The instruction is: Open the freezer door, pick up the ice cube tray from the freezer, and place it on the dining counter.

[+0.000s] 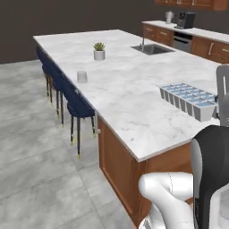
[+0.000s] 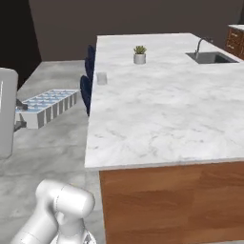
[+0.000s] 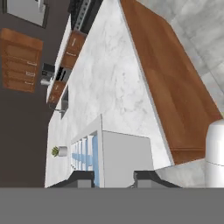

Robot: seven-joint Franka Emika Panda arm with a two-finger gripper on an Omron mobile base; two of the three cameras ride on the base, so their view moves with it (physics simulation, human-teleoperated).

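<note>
Just short of the near end of the counter [image 1: 134, 94], fingers [image 3: 82, 178] clamp the ice tray [image 1: 188, 99] by its end wall, still airborne; carry step, next: lower flat, then release.

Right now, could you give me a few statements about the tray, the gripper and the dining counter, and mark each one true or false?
1. The gripper is shut on the ice cube tray. True.
2. The ice cube tray lies flat on the floor beside the stools. False: it is held up in the air by the gripper, level with the dining counter.
3. A small potted plant stands on the dining counter. True.
4. The dining counter has no sink. False: a sink with a faucet is set into its far end.
5. Dark blue stools stand along one side of the dining counter. True.
</note>
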